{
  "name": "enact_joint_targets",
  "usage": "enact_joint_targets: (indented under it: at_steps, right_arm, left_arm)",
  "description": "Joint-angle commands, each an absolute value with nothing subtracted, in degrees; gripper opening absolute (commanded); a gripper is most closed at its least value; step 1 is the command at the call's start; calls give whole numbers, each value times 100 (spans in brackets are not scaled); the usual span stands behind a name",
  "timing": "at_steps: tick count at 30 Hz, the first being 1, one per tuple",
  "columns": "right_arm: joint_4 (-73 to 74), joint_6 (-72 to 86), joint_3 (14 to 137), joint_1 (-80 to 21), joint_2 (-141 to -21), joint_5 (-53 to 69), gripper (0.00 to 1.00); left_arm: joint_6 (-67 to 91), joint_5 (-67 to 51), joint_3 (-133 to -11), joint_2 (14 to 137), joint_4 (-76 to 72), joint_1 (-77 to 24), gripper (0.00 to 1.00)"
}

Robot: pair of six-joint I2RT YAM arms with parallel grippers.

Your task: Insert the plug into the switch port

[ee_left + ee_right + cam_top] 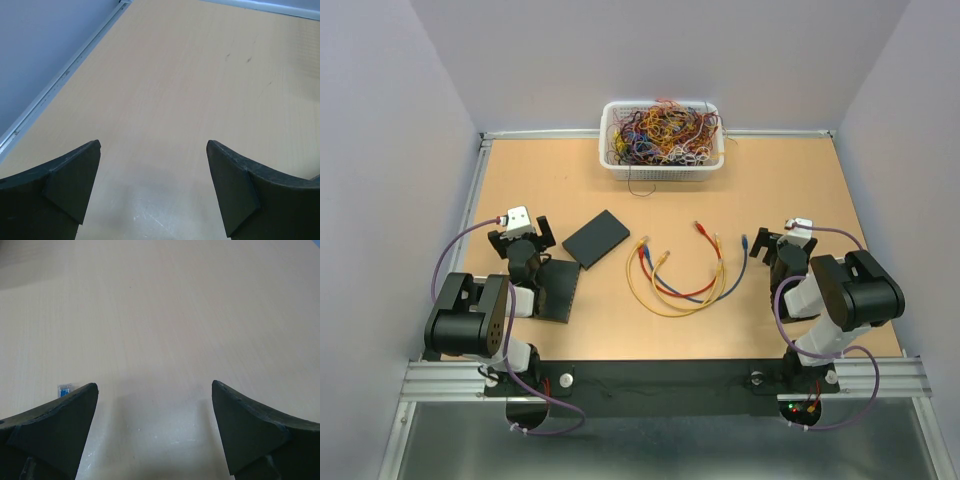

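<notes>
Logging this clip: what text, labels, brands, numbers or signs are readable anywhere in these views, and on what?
None can be read.
The black switch shows a plain top, with no legible marking.
The patch cables, white basket, left arm and right arm show no readable print.
The blue plug in the right wrist view is blurred; no lettering shows.

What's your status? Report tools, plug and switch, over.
Left tool open, empty. Right tool open, empty, blue plug just beside it. Switch lying free left of the patch cables. Nothing in the way.
</notes>
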State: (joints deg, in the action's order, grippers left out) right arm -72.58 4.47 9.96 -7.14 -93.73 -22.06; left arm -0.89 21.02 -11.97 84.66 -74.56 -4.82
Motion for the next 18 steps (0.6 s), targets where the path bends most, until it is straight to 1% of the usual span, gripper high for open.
enact_joint_targets:
  at_steps: [1,18]
  right_arm:
    - [-8244,378,1072,-685,-9308,-2232,100]
    - [-8235,422,1064,-686,-9247,-2382,100]
  left_arm:
    - [-167,2180,-1292,8376,-9088,-510,99]
    - [-167,2180,-1283,8376,-9088,-510,99]
